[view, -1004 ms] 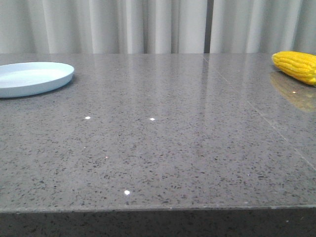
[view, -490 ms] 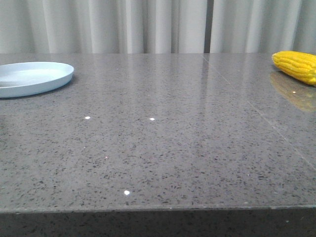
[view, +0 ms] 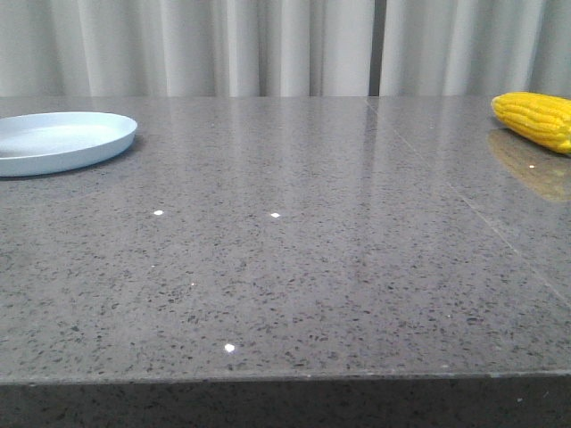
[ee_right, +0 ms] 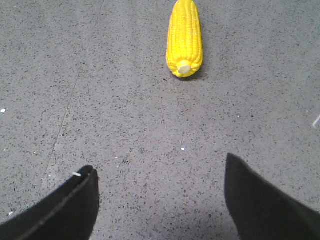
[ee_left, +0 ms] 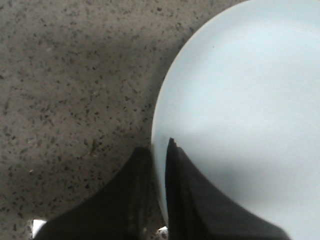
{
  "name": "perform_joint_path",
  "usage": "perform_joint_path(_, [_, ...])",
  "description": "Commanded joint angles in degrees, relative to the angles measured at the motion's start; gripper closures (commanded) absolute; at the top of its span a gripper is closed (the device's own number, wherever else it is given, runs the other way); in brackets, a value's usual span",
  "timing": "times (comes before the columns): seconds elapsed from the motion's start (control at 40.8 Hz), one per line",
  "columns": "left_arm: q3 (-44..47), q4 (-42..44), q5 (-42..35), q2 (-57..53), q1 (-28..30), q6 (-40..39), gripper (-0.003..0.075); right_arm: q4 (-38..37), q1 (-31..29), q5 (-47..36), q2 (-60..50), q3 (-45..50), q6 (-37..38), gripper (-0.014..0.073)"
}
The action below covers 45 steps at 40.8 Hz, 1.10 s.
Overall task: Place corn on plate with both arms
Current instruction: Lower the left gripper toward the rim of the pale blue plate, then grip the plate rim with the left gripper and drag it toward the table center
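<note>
Front view: plate [view: 61,141] at the far left of the grey stone table [view: 294,267], corn [view: 537,119] far across from the plate at the right edge, partly cut off. Neither arm shows here. The two things lie well apart, which likely explains the two-arm plan: one arm per side.

Left wrist view: left gripper [ee_left: 156,200] has its fingers drawn together on the plate's rim, one finger outside on the table side, the other over the plate's inner surface. Rim seems pinched between them, though the close, dim view makes actual contact hard to confirm. The purpose is probably to lift the plate. The front view shows none of this grasp.

Right wrist view: right gripper [ee_right: 160,197] fingers spread wide, empty, above bare table. Corn [ee_right: 185,37] lies ahead, pale stub end toward the gripper, lengthwise in line with the gap; not yet reached.
</note>
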Motion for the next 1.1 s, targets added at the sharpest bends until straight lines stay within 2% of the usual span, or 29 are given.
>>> perform_joint_path(0.0, [-1.84, -0.97, -2.45, -2.54, -0.33, 0.08, 0.0678, -0.07, -0.10, -3.43, 0.36, -1.54, -0.56, 0.0044])
perform_joint_path(0.269, [-2.05, -1.19, -1.80, -0.82, -0.33, 0.08, 0.0680, -0.07, -0.10, -3.43, 0.36, -1.54, -0.56, 0.0044])
perform_joint_path(0.392, [-2.05, -1.26, -2.20, -0.82, -0.33, 0.08, 0.0741, -0.07, -0.10, -3.32, 0.36, -1.54, -0.56, 0.0044])
perform_joint_path(0.637, [-2.05, -3.58, -1.56, -2.95, -1.04, 0.19, 0.0741, -0.07, -0.10, -3.33, 0.36, -1.54, -0.56, 0.0044])
perform_joint_path(0.784, [-2.05, -5.57, -1.80, -7.58, -4.48, 0.19, 0.0741, -0.07, -0.10, -3.33, 0.36, -1.54, -0.56, 0.0044])
perform_joint_path(1.078, [-2.05, -8.71, 0.81, -12.14, -17.06, 0.19, 0.0741, -0.07, -0.10, -3.33, 0.36, -1.54, -0.56, 0.0044])
